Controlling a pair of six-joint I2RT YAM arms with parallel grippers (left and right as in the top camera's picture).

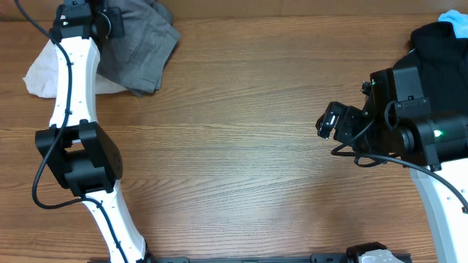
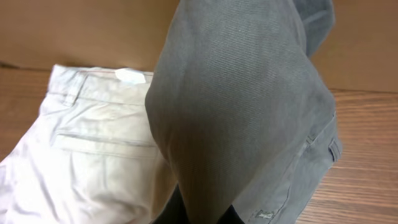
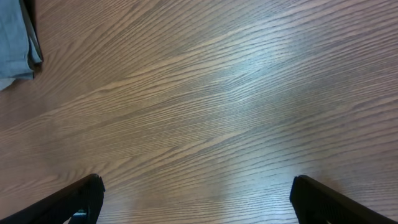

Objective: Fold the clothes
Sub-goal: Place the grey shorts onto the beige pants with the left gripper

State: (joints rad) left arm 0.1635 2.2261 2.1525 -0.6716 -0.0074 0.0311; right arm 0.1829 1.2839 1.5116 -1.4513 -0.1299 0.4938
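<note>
Grey shorts (image 2: 242,112) fill the left wrist view, a fold of the woven cloth rising right up in front of the lens. At 6 o'clock in that view, the dark fingers (image 2: 177,214) of the left gripper (image 2: 202,214) show on either side of the fold, closed on it. A seam and a belt loop run down the cloth at 4 o'clock, where it drops to the table (image 2: 373,155).

At 9 o'clock of the grey cloth lie cream shorts (image 2: 81,143), flat on the table with the waistband toward 12 o'clock. The grey cloth overlaps their edge.

From overhead, the grey shorts (image 1: 142,47) sit crumpled at 11 o'clock on the table (image 1: 241,146). The left gripper (image 1: 110,22) is at their 10 o'clock corner. The cream shorts (image 1: 40,73) stick out at 9 o'clock from under the white arm.

The right gripper (image 1: 329,120) hangs at 3 o'clock over the table, well apart from the shorts, pointing toward 9 o'clock. In its own wrist view the right gripper (image 3: 196,183) is spread wide, one finger (image 3: 81,199) at 7 o'clock and the other at 5 o'clock, with only wood grain between them.

A black garment (image 1: 439,44) lies at 2 o'clock on the table, with a bit of blue cloth (image 1: 457,22) at its far edge.
</note>
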